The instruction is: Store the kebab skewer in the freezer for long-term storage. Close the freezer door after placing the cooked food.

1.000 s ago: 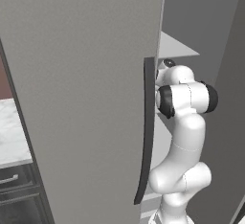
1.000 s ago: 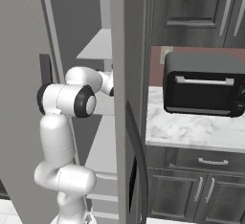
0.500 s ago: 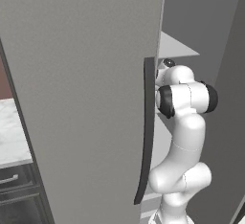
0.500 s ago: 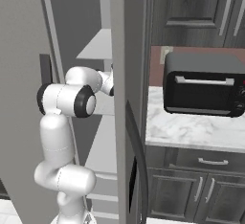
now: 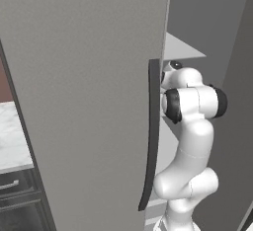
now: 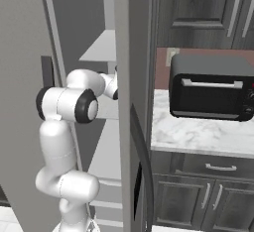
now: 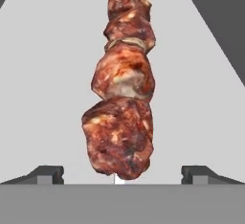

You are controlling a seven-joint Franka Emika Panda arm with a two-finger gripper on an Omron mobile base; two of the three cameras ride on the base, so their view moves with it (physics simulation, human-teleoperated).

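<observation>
The kebab skewer, several reddish-brown meat chunks on a pale stick, stretches away from my hand over a white shelf of the freezer. My gripper is open. Its two dark fingertips stand far apart on either side of the skewer's near end, and neither touches it. The freezer door, with a dark dispenser panel and a long dark handle, stands open edge-on to the right of my arm. My arm reaches in between the open door and the shut one, and the door edge hides my hand.
The plain grey door with its dark handle is shut, close on my arm's left. A black toaster oven sits on the marble counter to the right, above dark grey cabinets.
</observation>
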